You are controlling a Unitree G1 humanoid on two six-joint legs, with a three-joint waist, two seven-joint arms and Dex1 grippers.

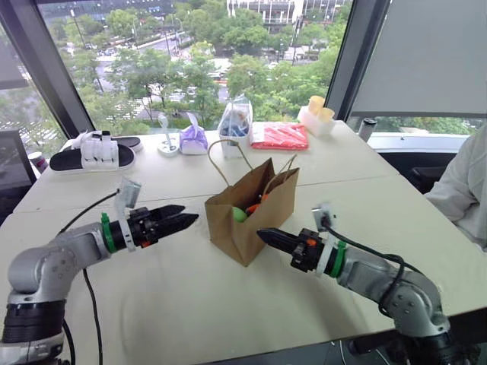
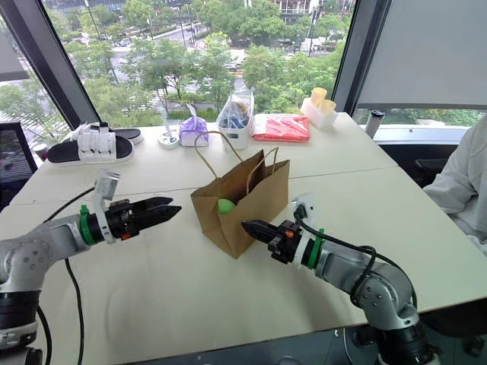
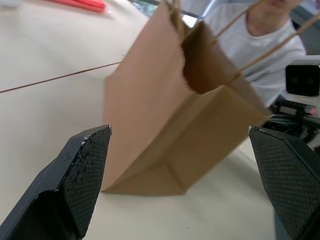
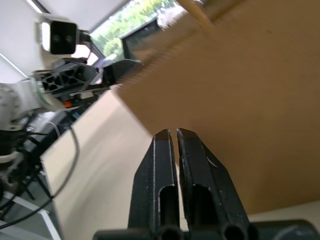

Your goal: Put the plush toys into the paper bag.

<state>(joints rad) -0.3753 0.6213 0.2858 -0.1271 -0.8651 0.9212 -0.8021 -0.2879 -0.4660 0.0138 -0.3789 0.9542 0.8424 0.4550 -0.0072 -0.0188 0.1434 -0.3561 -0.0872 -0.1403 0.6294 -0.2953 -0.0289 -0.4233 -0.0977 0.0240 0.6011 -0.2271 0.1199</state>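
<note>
Brown kraft paper bag (image 1: 251,217) stood mid-table holding 2 soft, light plush toys (image 1: 247,211), best squeezed bodily; left gripper (image 1: 179,219) gaped wide, right gripper (image 1: 268,236) pinched empty.

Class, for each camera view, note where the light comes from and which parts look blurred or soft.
Both eye views: daylight enters through the windows behind the table, leaving the paper bag backlit. Left wrist view: the bag looks soft and smeared while the near fingers are sharp. Right wrist view: the bag wall is blurred and the window glares.
</note>
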